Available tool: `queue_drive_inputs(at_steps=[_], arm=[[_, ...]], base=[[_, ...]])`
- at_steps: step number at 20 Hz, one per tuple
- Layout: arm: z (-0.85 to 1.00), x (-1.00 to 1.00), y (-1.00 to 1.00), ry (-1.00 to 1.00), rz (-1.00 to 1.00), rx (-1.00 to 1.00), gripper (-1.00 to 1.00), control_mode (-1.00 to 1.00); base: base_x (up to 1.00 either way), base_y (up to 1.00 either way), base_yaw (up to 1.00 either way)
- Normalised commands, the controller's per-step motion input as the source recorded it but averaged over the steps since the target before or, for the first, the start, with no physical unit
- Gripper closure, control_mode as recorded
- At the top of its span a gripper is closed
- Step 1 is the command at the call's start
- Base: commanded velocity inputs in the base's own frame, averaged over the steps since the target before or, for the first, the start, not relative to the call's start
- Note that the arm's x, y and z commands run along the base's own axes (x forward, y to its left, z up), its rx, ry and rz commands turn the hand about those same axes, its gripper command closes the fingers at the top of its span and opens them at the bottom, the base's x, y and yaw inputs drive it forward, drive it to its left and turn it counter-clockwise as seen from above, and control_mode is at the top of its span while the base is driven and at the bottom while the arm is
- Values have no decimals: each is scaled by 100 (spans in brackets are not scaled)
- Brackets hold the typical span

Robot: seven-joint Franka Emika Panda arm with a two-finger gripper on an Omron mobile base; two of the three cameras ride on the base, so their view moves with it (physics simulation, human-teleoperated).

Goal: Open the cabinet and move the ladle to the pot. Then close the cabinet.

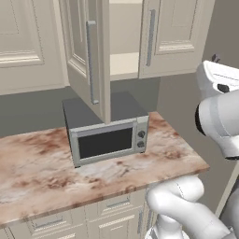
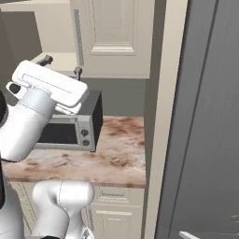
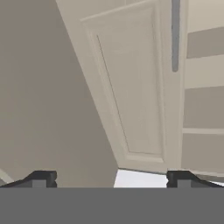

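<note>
A marbled brown counter [image 1: 32,163] ran along a grey wall, with one grey microwave [image 1: 107,135] on it. Above, the cabinet [image 1: 123,63] stood open, its door [image 1: 86,51] swung out over the microwave, one bare cream shelf visible inside. A closed door [image 1: 172,28] hung to its right. The gripper [image 2: 60,65] was raised near the shelf, fingers [image 3: 41,178] spread wide and holding nothing. The ladle could not be made out.
</note>
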Motion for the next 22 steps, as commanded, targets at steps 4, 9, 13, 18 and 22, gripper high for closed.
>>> queue_drive_inputs(at_steps=[4,9,13,18,22], arm=[[19,-61,9,-2,0,7,-100,-100],[-31,-36,62,2,1,3,-100,-100],[-22,-28,81,3,3,0,-100,-100],[2,-62,56,-11,0,0,-100,-100],[-3,-40,84,-9,1,9,-100,-100]], base=[[0,0,0],[0,0,0],[0,0,0],[0,0,0],[0,0,0]])
